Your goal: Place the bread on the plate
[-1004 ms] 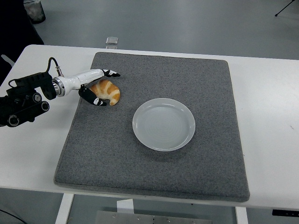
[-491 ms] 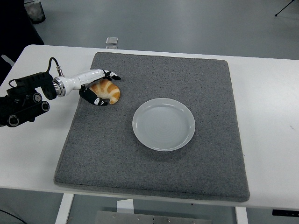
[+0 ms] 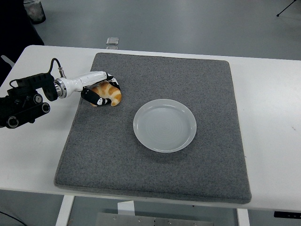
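One bread (image 3: 109,93) roll lies on the grey mat (image 3: 155,179), near its far left corner, well apart from the white plate (image 3: 164,125). The left hand (image 3: 99,89) has its fingers curled around the bread, gripping it.

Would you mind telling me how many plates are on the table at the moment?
1. The white plate sits empty near the middle of the grey mat, to the right of the bread; nothing suggests a hidden one.
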Action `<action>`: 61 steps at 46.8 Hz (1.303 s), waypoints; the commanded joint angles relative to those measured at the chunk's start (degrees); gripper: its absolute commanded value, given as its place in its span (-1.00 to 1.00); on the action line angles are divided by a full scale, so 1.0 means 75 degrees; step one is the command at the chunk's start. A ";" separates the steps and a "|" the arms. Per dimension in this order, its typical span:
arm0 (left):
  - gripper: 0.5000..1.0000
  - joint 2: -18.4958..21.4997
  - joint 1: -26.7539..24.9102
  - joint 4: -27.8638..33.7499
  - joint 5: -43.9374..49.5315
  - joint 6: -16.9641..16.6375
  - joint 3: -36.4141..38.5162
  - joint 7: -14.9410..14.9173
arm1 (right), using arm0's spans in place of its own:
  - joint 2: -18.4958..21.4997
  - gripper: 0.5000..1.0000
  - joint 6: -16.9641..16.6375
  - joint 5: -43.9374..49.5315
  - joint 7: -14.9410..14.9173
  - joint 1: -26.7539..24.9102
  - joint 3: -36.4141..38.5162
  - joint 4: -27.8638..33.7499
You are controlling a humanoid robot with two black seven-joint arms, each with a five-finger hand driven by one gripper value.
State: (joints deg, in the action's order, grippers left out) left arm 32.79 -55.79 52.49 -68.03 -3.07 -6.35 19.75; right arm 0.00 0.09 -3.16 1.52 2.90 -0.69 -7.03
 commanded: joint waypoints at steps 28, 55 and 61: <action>-1.00 0.1780 -0.1584 0.1732 0.0047 0.0093 -0.0032 0.0026 | 0.0000 0.81 0.0000 0.0000 0.0008 0.0000 -0.0001 0.0000; -1.00 0.2026 -0.3167 0.2728 0.0070 0.1007 -0.0137 0.0026 | 0.0000 0.81 0.0000 0.0000 -0.0004 0.0000 -0.0001 0.0000; -1.00 0.1921 -0.3331 0.3115 0.0059 0.1007 -0.0137 0.0015 | 0.0000 0.81 0.0000 0.0000 -0.0004 0.0000 -0.0001 0.0000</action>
State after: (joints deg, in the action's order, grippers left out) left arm 47.61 -80.11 74.72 -67.51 4.50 -7.39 19.89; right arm 0.00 0.09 -3.16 1.51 2.90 -0.69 -7.03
